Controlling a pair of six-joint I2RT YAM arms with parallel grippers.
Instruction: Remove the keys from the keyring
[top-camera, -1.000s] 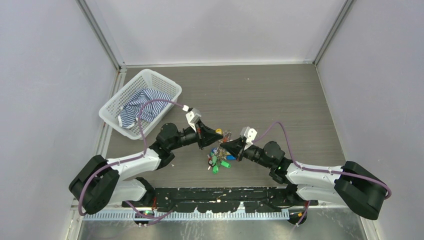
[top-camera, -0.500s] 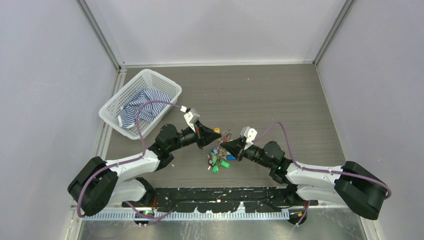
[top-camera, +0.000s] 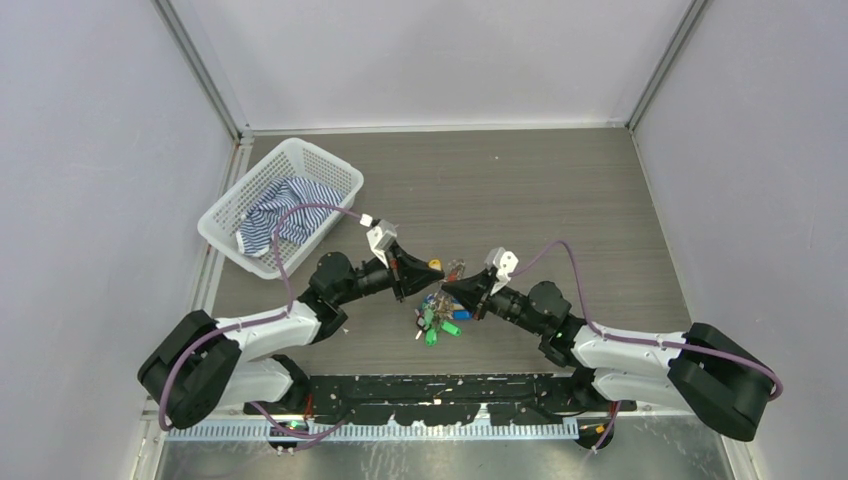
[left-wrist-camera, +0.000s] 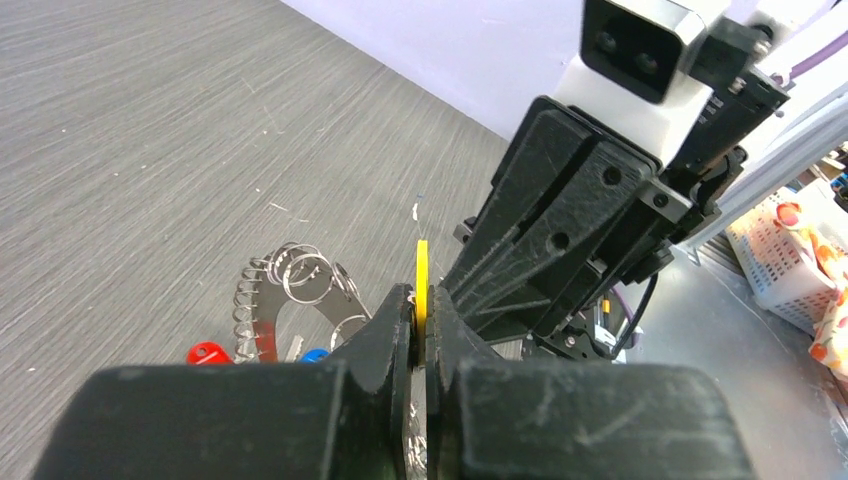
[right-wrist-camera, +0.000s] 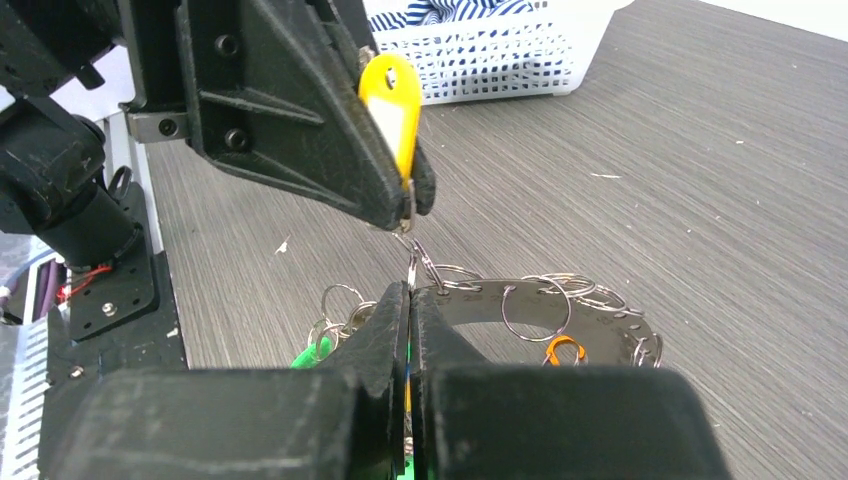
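The flat silvery keyring (right-wrist-camera: 600, 312) and its coloured-tagged keys (top-camera: 436, 318) sit mid-worktop by the near edge; my left gripper (left-wrist-camera: 421, 305), clamped on the yellow plastic tag (right-wrist-camera: 392, 90), has eased toward the left edge against the right gripper (right-wrist-camera: 412, 295) pinching its split ring (right-wrist-camera: 422, 262), likely unthreading it.

A robotics lab cell: plain pale walls (top-camera: 90, 150) and aluminium posts (top-camera: 203, 70) box in a grey surface (top-camera: 560, 190) carrying two bolted-down arms (top-camera: 270, 325).

White mesh basket (top-camera: 335, 165) at far-left corner of grey wood-grain table (top-camera: 560, 190), close to left wall; blue-and-white striped cloth (top-camera: 280, 215) crumpled inside
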